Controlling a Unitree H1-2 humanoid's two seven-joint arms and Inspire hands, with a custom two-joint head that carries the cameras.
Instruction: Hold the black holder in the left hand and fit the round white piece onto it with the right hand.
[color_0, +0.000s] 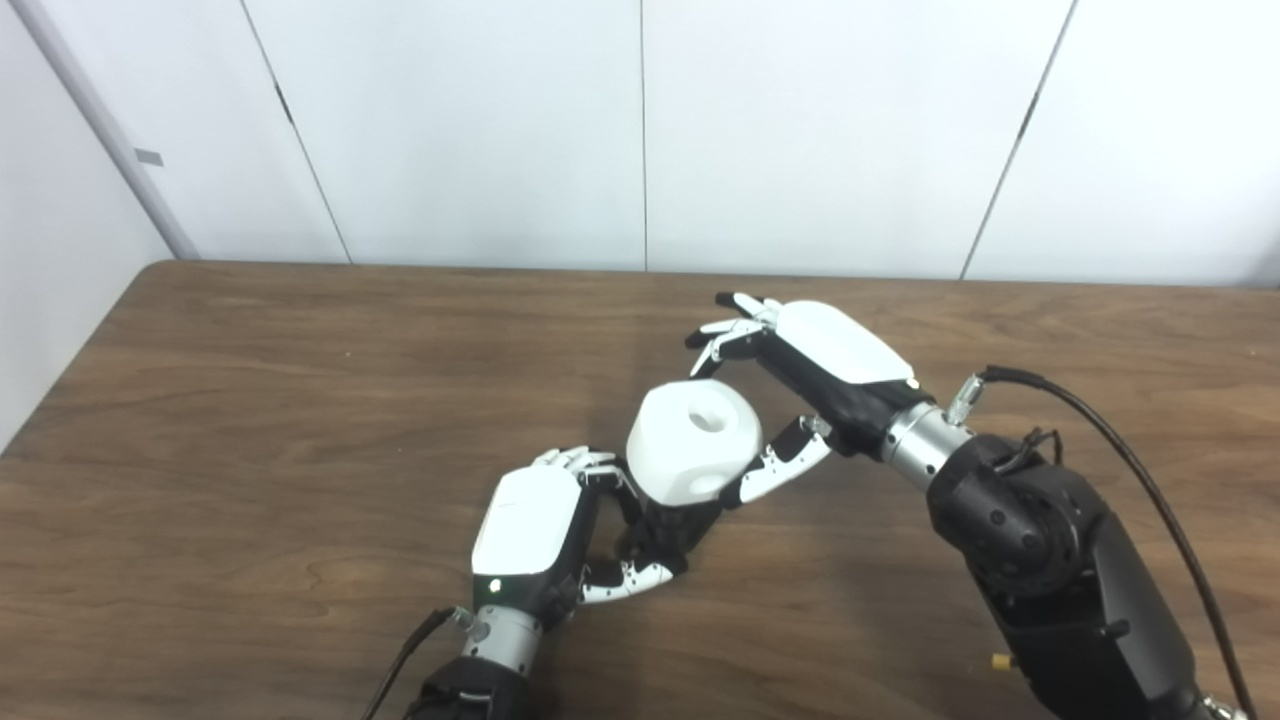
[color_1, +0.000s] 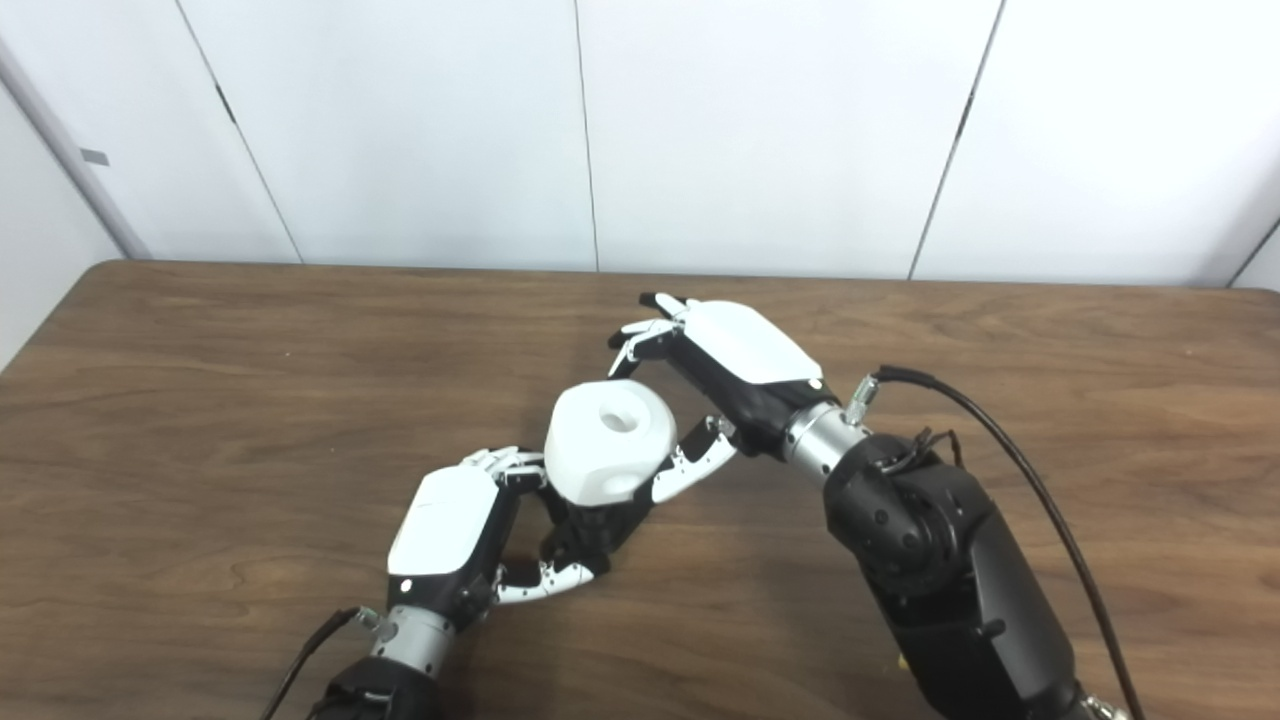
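Note:
The round white piece (color_0: 692, 440), with a hole in its top face, sits on top of the black holder (color_0: 668, 528) near the middle of the table. My left hand (color_0: 540, 535) is shut on the holder from the left, its thumb curled under the holder's front. My right hand (color_0: 790, 385) reaches in from the right with its fingers (color_0: 722, 335) spread just behind and above the white piece. Its thumb (color_0: 780, 465) lies against the piece's lower right side. Most of the holder is hidden by the piece and my left fingers.
The brown wooden table (color_0: 250, 400) runs to a white panelled wall at the back. A black cable (color_0: 1120, 450) loops off my right forearm. The table's left edge lies near the wall corner.

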